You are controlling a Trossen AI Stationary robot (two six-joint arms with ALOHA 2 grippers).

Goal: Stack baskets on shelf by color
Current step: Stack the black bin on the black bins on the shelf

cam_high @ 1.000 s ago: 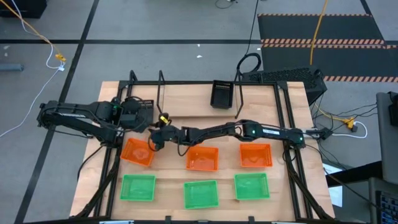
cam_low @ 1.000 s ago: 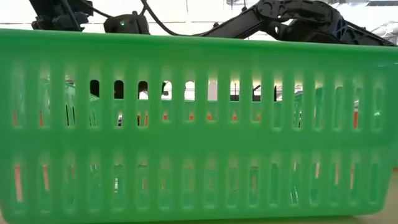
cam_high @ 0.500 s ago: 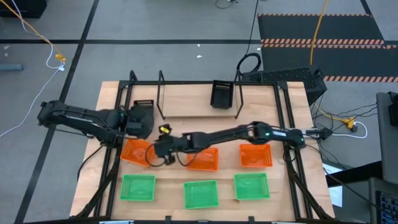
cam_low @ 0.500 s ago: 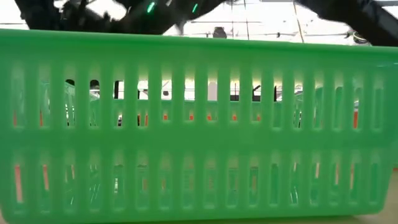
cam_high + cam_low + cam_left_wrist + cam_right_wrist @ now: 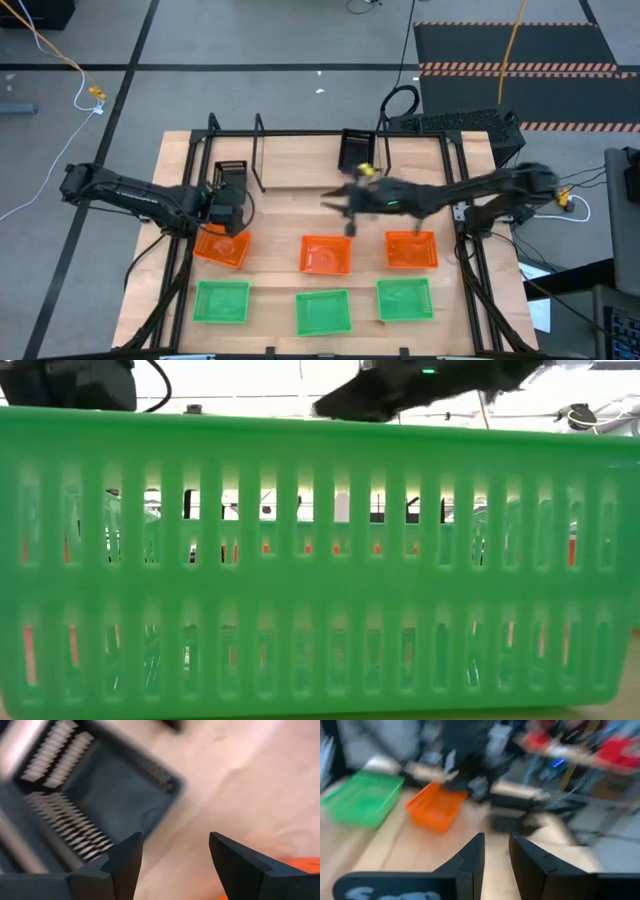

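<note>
High view: the left end effector (image 5: pixel 228 205) hovers with fingers spread and empty, a black mesh plastic basket (image 5: pixel 231 176) just ahead of it, probably lined up for a pickup. The right end effector (image 5: pixel 340 203) hangs mid-surface, fingers slightly parted, holding nothing. Another black slotted basket (image 5: pixel 357 152) sits on the pale wooden shelf (image 5: pixel 300 155) beyond it; three orange (image 5: pixel 326 254) and three green baskets (image 5: pixel 323 311) wait in rows across the front half of the table.

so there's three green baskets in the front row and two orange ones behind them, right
Not quite: the high view shows three orange baskets behind the three green baskets, not two: left, middle and right.
</note>
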